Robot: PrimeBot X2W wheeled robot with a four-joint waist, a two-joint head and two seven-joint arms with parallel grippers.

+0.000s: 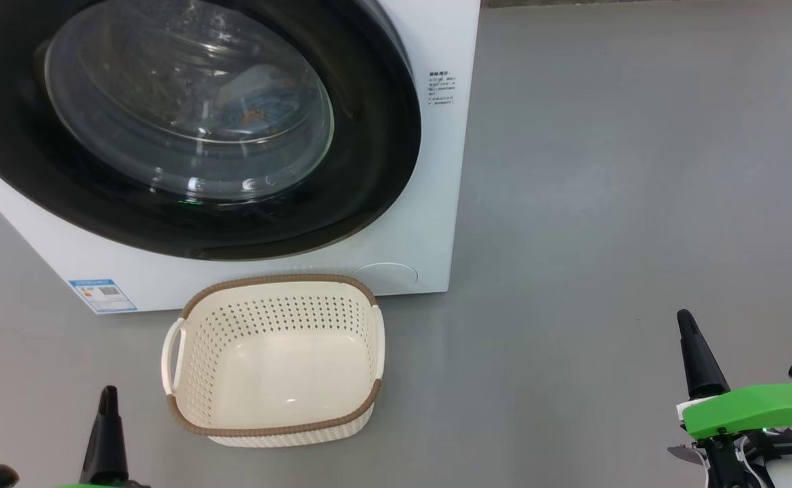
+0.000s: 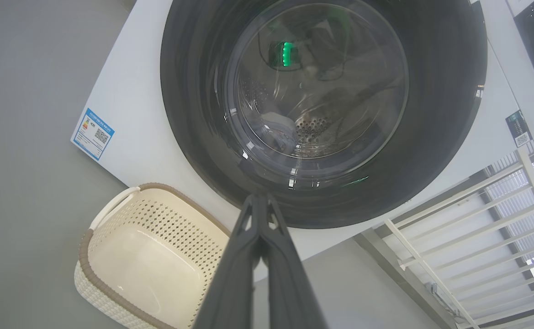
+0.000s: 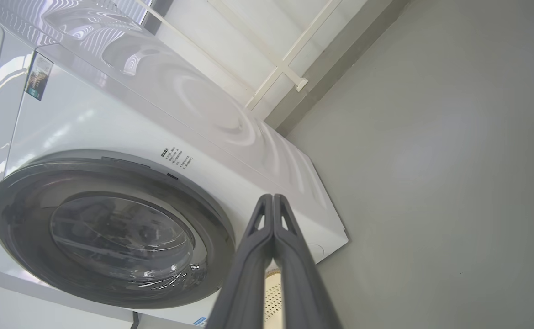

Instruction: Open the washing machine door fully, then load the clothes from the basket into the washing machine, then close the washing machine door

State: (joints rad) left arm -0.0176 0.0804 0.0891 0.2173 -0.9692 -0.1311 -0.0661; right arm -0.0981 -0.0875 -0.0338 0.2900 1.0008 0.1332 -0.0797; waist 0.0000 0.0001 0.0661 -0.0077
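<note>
Door shut, 1 o'clock of left gripper, 10 o'clock of right gripper; basket between them; both finger pairs pressed together

We take this for a plain laundry corner, more test room than home: the washing machine stands on a bare grey floor, a cream basket just in front of it, a blue label on its lower front corner, a white railing behind it.
</note>
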